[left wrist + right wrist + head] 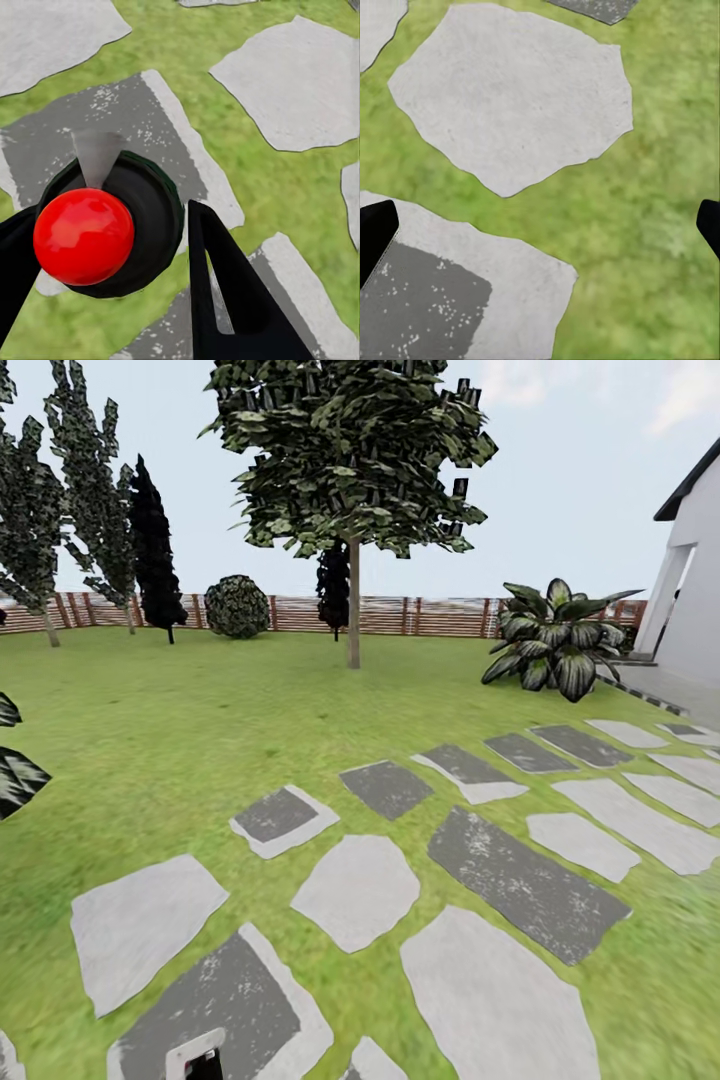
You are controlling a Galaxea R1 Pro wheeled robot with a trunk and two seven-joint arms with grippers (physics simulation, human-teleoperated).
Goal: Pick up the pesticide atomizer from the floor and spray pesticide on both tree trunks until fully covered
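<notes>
Head view: 5 trees [353, 600]; left pincer [112, 247] clamps 1 atomizer [112, 225], right pincer [540, 232] apart.

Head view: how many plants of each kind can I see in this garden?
Broad-crowned tree: 1
Tall narrow trees: 4
Round bush: 1
Big-leaved plants: 2, one cut off by the picture's edge
Total: 8

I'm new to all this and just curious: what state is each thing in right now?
Left gripper: shut on a black object with a red ball.
Right gripper: open, holding nothing, over grass.
Broad-crowned tree: standing upright, no white specks visible on its trunk.
Fence: standing intact.
</notes>
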